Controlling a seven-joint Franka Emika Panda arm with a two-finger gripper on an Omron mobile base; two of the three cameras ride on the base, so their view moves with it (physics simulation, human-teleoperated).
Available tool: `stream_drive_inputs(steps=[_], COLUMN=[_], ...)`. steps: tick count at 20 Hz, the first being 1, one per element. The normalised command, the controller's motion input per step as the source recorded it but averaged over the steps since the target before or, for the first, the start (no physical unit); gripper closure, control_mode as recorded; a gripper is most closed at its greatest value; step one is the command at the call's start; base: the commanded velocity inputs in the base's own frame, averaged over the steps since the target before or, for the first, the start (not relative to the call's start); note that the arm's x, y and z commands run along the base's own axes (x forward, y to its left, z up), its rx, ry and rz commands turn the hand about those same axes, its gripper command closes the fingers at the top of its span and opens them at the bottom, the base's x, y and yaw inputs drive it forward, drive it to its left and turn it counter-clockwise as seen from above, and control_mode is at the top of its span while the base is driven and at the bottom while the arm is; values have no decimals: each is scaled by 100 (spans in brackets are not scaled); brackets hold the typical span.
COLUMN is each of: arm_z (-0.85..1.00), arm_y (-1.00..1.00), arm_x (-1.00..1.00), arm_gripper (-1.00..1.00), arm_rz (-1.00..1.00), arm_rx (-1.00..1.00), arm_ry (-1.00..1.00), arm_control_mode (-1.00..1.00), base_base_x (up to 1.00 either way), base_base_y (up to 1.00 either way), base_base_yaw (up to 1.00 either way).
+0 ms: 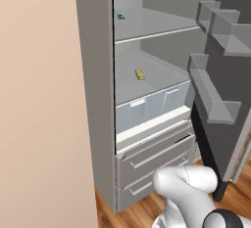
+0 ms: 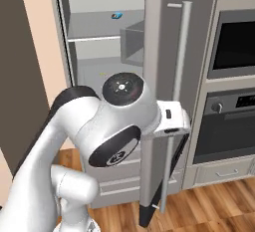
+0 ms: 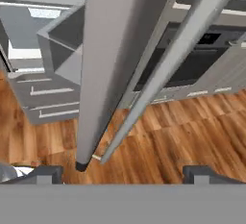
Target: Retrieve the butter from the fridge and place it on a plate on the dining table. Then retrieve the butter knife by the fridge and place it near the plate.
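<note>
Grey steel surrounds us: the fridge [image 1: 98, 100] stands open, its door [image 3: 115, 64] swung wide with the long bar handle [image 3: 163, 74] just ahead of our end effector [image 3: 122, 174]. Those jaws are spread wide with nothing between them. The butter [image 1: 140, 74] lies on the middle shelf [image 1: 157, 82], well apart from us. We judge the risk to be the door's edge: reaching around it, our arm could clip it or nudge the door shut.

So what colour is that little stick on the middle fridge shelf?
Pale yellow. The butter shows best in the left base view, lying alone on the shelf.
</note>
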Motion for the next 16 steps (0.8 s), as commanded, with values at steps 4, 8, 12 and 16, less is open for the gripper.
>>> stream_drive_inputs(steps=[4,8,12,16], arm_z=[12,0,-5,-8], arm_y=[73,65,55,64], arm_x=[-10,0,8,23], arm_gripper=[-100,-100,-100,-100], arm_rz=[-24,-19,-13,-8], arm_rx=[-47,-40,-36,-31], arm_ry=[14,16,18,20], arm_control_mode=[-100,-100,-100,-100], base_base_x=[0,0,0,0], base_base_y=[0,0,0,0], base_base_yaw=[0,0,0,0])
